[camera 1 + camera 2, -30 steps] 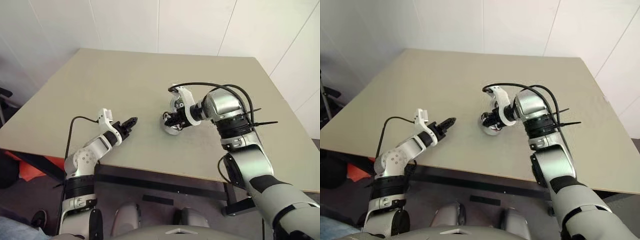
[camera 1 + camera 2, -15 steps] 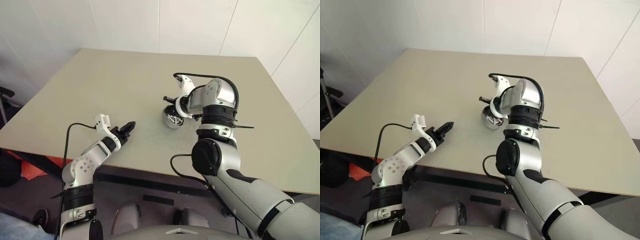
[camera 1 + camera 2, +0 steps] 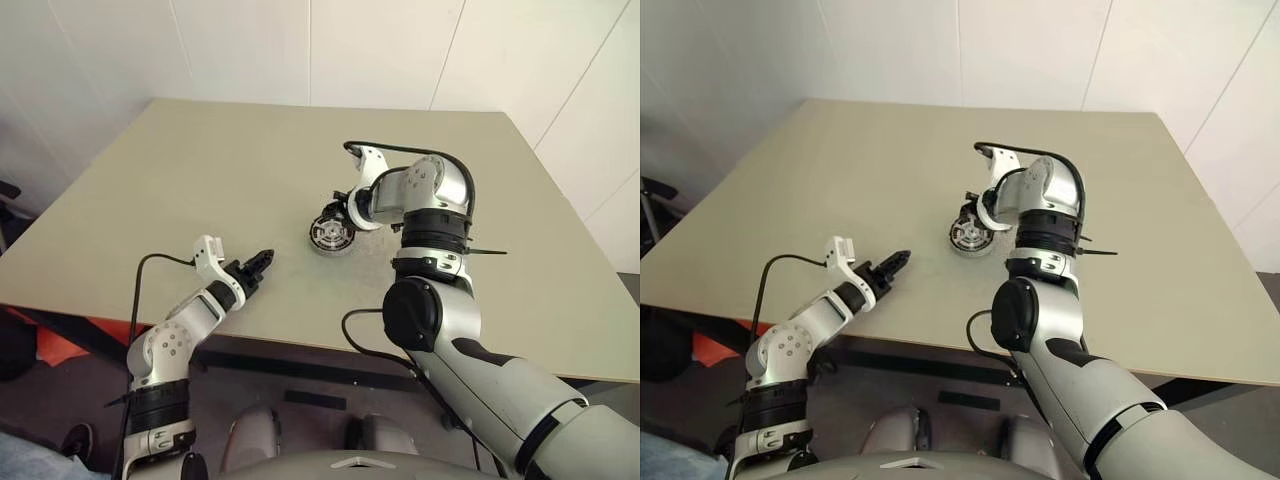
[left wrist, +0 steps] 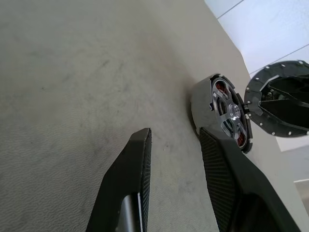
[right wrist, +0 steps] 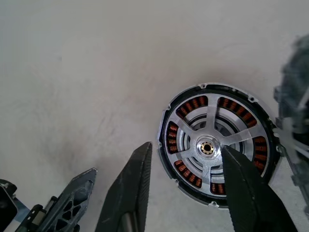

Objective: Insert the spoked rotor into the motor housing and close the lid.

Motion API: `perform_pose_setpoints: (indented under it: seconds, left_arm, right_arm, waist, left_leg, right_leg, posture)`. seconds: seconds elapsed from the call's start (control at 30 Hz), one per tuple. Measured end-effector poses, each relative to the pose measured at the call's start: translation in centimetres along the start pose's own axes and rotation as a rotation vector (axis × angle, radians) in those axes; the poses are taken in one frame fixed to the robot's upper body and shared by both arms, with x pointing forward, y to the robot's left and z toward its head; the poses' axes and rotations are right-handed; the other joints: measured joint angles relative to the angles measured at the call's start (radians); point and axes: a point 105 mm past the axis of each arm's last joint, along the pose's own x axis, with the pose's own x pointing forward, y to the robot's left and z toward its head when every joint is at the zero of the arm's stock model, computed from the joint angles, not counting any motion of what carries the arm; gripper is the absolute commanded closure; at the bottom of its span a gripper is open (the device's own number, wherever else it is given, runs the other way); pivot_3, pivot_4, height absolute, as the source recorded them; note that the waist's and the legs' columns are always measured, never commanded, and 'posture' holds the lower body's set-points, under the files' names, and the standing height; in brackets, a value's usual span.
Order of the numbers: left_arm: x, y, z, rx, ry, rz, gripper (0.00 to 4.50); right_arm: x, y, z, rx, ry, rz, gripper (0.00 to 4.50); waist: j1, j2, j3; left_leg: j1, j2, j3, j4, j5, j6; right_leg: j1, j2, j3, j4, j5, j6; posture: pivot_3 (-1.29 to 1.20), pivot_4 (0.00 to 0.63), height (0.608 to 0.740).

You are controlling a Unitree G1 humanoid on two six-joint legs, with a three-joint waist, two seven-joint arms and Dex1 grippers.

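Observation:
The motor housing [image 3: 330,237] lies flat on the table, face up. The spoked rotor [image 5: 215,118] sits inside it, and copper windings show between its silvery spokes. My right gripper [image 3: 342,207] hovers just above and behind the housing, pointing down at it. It is open, with nothing between its fingers [image 5: 137,188]. My left gripper [image 3: 265,259] rests low over the table near the front edge, left of the housing. It points at the housing [image 4: 224,113] and is open and empty. The lid is beside the housing, by my right gripper.
The beige table [image 3: 200,170] runs wide around the housing, with its front edge just behind my left gripper. White walls stand past the far edge. A black cable [image 3: 395,150] loops over my right wrist.
My right gripper has rolled over the housing and opened. The housing, tipped up under it a second ago, now lies flat with the rotor's face showing. My left gripper has kept its place.

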Motion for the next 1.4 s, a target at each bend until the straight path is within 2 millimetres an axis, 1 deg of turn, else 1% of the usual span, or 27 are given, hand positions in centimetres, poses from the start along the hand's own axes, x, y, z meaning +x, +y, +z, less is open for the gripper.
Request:
perform_pose_setpoints:
  seconds: [0.1,0.13,0.17,0.23,0.27,0.3,0.33,0.4,0.47,0.5,0.57,0.63,0.67,0.7,0.77,0.87,0.93,0.97,1.0,1.03,1.1,1.2,1.27,1.33,1.4]
  left_arm:
    - [0.0,0.0,0.1,0.001,-0.002,0.001,2.82]
    - [0.0,0.1,0.1,0.003,-0.002,0.002,2.82]
    - [0.0,0.1,0.2,0.006,-0.003,0.002,2.82]
    - [0.2,-0.2,0.4,0.014,-0.001,-0.005,2.82]
    - [0.5,-0.5,0.6,0.021,-0.001,-0.016,2.82]
    - [0.6,-0.6,0.9,0.032,-0.006,-0.02,2.82]
    - [0.6,-0.6,1.2,0.04,-0.009,-0.019,2.82]
    - [0.4,0.0,1.7,0.052,-0.012,-0.001,2.82]
    - [0.3,0.3,2.1,0.064,-0.014,0.01,2.82]
    - [0.4,0.3,2.1,0.066,-0.012,0.006,2.82]
    - [0.9,-0.2,2.3,0.075,-0.005,-0.016,2.82]
    - [1.2,-0.6,2.6,0.09,-0.002,-0.033,2.82]
    - [1.3,-0.6,3.1,0.106,-0.004,-0.037,2.82]
    - [1.3,-0.6,3.7,0.12,-0.008,-0.036,2.82]
    - [1.5,-1.1,4.6,0.149,-0.013,-0.056,2.82]
    - [2.0,-2.4,5.5,0.195,-0.006,-0.114,2.82]
    - [2.4,-3.2,5.9,0.255,0.019,-0.158,2.82]
    - [2.6,-3.5,6.1,0.283,0.026,-0.171,2.82]
    - [2.8,-3.7,6.1,0.308,0.034,-0.183,2.82]
    - [3.2,-4.0,5.9,0.354,0.053,-0.2,2.82]
    - [3.6,-4.3,5.5,0.396,0.074,-0.222,2.82]
    - [4.5,-5.0,4.9,0.445,0.098,-0.256,2.82]
    - [5.0,-5.9,4.8,0.476,0.096,-0.287,2.82]
    - [5.2,-6.3,4.6,0.497,0.095,-0.297,2.82]
    - [5.4,-6.2,4.2,0.515,0.107,-0.291,2.82]
  right_arm:
    - [-0.3,1.3,-0.4,-0.02,0.037,0.066,1.82]
    - [-0.4,2.2,-0.4,-0.051,0.038,0.103,1.82]
    - [-0.6,3.7,-0.5,-0.114,0.039,0.17,1.82]
    - [-1.6,6.6,-0.3,-0.276,-0.01,0.332,1.82]
    - [-2.3,7.4,0.1,-0.396,-0.074,0.407,1.82]
    - [-3.1,7.7,0.7,-0.536,-0.154,0.478,1.82]
    - [-3.8,7.4,1.3,-0.678,-0.236,0.511,1.82]
    - [-4.8,5.9,2.2,-0.946,-0.351,0.529,1.82]
    - [-5.6,4.3,3.8,-1.15,-0.448,0.46,1.82]
    - [-5.8,3.6,4.7,-1.217,-0.484,0.409,1.82]
    - [-6.3,1.1,7.6,-1.329,-0.561,0.203,1.82]
    - [-7.3,-2.6,10.1,-1.358,-0.603,-0.016,1.82]
    - [-7.9,-4.7,11.0,-1.331,-0.613,-0.104,1.82]
    - [-8.4,-6.5,11.5,-1.3,-0.616,-0.167,2.0]
    - [-9.3,-9.5,11.8,-1.247,-0.614,-0.264,2.44]
    - [-10.0,-12.9,11.3,-1.219,-0.574,-0.36,3.39]
    - [-10.0,-15.0,10.3,-1.214,-0.522,-0.4,4.08]
    - [-9.8,-15.7,9.8,-1.212,-0.495,-0.403,4.4]
    - [-9.6,-16.3,9.1,-1.212,-0.467,-0.399,4.46]
    - [-9.1,-17.2,7.7,-1.21,-0.414,-0.379,4.46]
    - [-8.0,-18.1,5.8,-1.185,-0.349,-0.348,4.46]
    - [-5.9,-18.6,3.4,-1.113,-0.308,-0.301,4.46]
    - [-4.5,-18.2,2.0,-1.077,-0.295,-0.251,4.46]
    - [-3.6,-17.1,1.3,-1.051,-0.305,-0.21,4.46]
    - [-3.4,-15.1,1.3,-1.02,-0.349,-0.149,4.46]
  waist:
    - [0.0,0.0,0.0]
    - [-0.001,0.0,0.0]
    - [-0.002,0.0,0.0]
    - [0.0,0.0,0.0]
    - [0.009,0.0,0.0]
    - [0.017,-0.001,0.0]
    - [0.031,-0.001,0.0]
    - [0.041,-0.001,0.0]
    - [0.04,-0.002,0.0]
    - [0.039,-0.002,0.0]
    - [0.037,-0.003,0.001]
    - [0.037,-0.003,0.001]
    - [0.036,-0.003,0.001]
    - [0.032,-0.003,0.001]
    - [0.028,-0.003,0.001]
    - [0.023,-0.003,0.001]
    - [0.02,-0.003,0.001]
    - [0.02,-0.003,0.001]
    - [0.02,-0.003,0.001]
    - [0.024,-0.003,0.001]
    - [0.024,-0.002,0.001]
    - [0.023,-0.002,0.0]
    - [0.023,-0.002,0.0]
    - [0.021,-0.002,0.0]
    - [0.018,-0.002,0.0]
  left_leg:
    - [0.0,0.0,0.0,0.0,0.0,0.0]
    - [0.0,0.0,0.0,0.0,0.0,0.0]
    - [0.0,0.001,0.0,0.0,0.0,0.0]
    - [0.0,0.001,-0.001,0.0,0.0,0.0]
    - [0.0,0.001,-0.002,0.0,-0.001,0.001]
    - [0.001,0.001,-0.002,0.001,-0.001,0.002]
    - [0.001,0.001,-0.002,0.004,-0.003,0.005]
    - [0.001,-0.001,-0.002,0.007,-0.004,0.007]
    - [0.0,-0.001,-0.001,0.008,-0.004,0.006]
    - [0.001,-0.001,-0.001,0.009,-0.004,0.006]
    - [0.001,0.0,-0.002,0.011,-0.003,0.005]
    - [0.0,0.0,-0.002,0.012,-0.003,0.005]
    - [0.0,0.0,-0.002,0.013,-0.003,0.006]
    - [0.0,0.0,-0.002,0.014,-0.004,0.007]
    - [-0.001,0.0,-0.002,0.016,-0.006,0.011]
    - [-0.004,0.002,-0.001,0.021,-0.01,0.017]
    - [-0.006,0.002,-0.001,0.022,-0.011,0.019]
    - [-0.006,0.002,0.0,0.022,-0.011,0.02]
    - [-0.006,0.002,0.0,0.023,-0.012,0.02]
    - [-0.006,0.002,0.0,0.023,-0.013,0.023]
    - [-0.006,0.002,0.0,0.023,-0.013,0.023]
    - [-0.006,0.002,0.0,0.023,-0.013,0.023]
    - [-0.005,0.002,0.0,0.024,-0.013,0.023]
    - [-0.005,0.002,0.0,0.024,-0.013,0.022]
    - [-0.005,0.003,0.0,0.024,-0.012,0.022]
  right_leg:
    - [0.0,0.0,0.0,0.0,0.0,0.0]
    - [0.0,0.0,0.0,0.0,0.0,0.0]
    - [0.0,0.0,0.0,0.0,0.0,0.0]
    - [0.0,0.001,-0.001,0.0,0.0,0.0]
    - [0.003,0.001,-0.002,-0.002,0.0,0.0]
    - [0.006,0.0,-0.003,-0.003,0.0,0.0]
    - [0.008,0.0,-0.003,-0.003,0.0,0.0]
    - [0.009,-0.002,-0.001,-0.004,-0.001,0.001]
    - [0.008,-0.002,-0.001,-0.003,0.0,0.001]
    - [0.008,-0.002,-0.001,-0.002,0.0,0.001]
    - [0.008,-0.002,-0.001,-0.001,0.0,0.0]
    - [0.008,-0.001,-0.001,-0.001,0.0,-0.001]
    - [0.008,-0.001,-0.001,-0.001,0.0,-0.001]
    - [0.008,-0.001,-0.001,0.0,0.001,-0.003]
    - [0.008,-0.001,-0.001,0.0,0.004,-0.007]
    - [0.006,0.0,-0.001,0.001,0.004,-0.009]
    - [0.005,0.0,-0.001,0.001,0.004,-0.009]
    - [0.005,0.0,-0.001,0.0,0.004,-0.009]
    - [0.005,0.0,-0.001,0.0,0.004,-0.009]
    - [0.005,0.0,-0.001,0.0,0.004,-0.009]
    - [0.004,-0.001,0.0,0.001,0.004,-0.009]
    - [0.005,-0.001,-0.001,0.002,0.004,-0.01]
    - [0.005,-0.001,-0.001,0.003,0.004,-0.01]
    - [0.005,-0.001,0.0,0.004,0.004,-0.01]
    - [0.004,-0.001,-0.001,0.005,0.004,-0.01]
  posture:
    - [0.0,0.0,0.74]
    - [0.0,0.0,0.74]
    - [0.0,0.0,0.74]
    - [0.0,0.0,0.74]
    - [0.0,0.0,0.74]
    - [0.0,0.0,0.74]
    - [0.0,0.0,0.74]
    - [0.0,0.0,0.74]
    - [0.0,0.0,0.74]
    - [0.0,0.0,0.74]
    - [0.0,0.0,0.74]
    - [0.0,0.0,0.74]
    - [0.0,0.0,0.74]
    - [0.0,0.0,0.74]
    - [0.0,0.0,0.74]
    - [0.0,0.0,0.74]
    - [0.0,0.0,0.74]
    - [0.0,0.0,0.74]
    - [0.0,0.0,0.74]
    - [0.0,0.0,0.74]
    - [0.0,0.0,0.74]
    - [0.0,0.0,0.74]
    - [0.0,0.0,0.74]
    - [0.0,0.0,0.74]
    - [0.0,0.0,0.74]
